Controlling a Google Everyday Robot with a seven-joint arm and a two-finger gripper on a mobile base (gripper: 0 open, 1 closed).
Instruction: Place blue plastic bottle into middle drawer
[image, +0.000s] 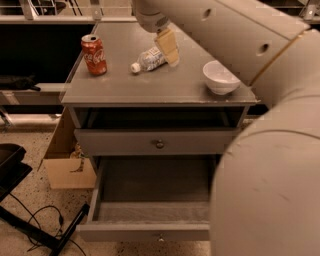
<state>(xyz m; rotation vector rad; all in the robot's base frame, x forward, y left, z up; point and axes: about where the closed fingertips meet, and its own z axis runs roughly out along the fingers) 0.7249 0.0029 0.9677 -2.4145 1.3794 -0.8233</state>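
The blue plastic bottle (147, 60) lies on its side on the grey cabinet top (150, 87), white cap pointing to the front left. My gripper (167, 46) hangs well above the bottle, clear of it. It holds nothing that I can see. The middle drawer (150, 232) is pulled out wide at the bottom of the cabinet, and its inside is bare. The grey drawer above it (159, 144) is closed.
A red Coca-Cola can (94, 55) stands at the top's left. A white bowl (220, 77) sits at its right front. My arm (265, 150) fills the right side of the view. A cardboard box (65, 162) and a black stand with cables (35, 225) are on the floor at left.
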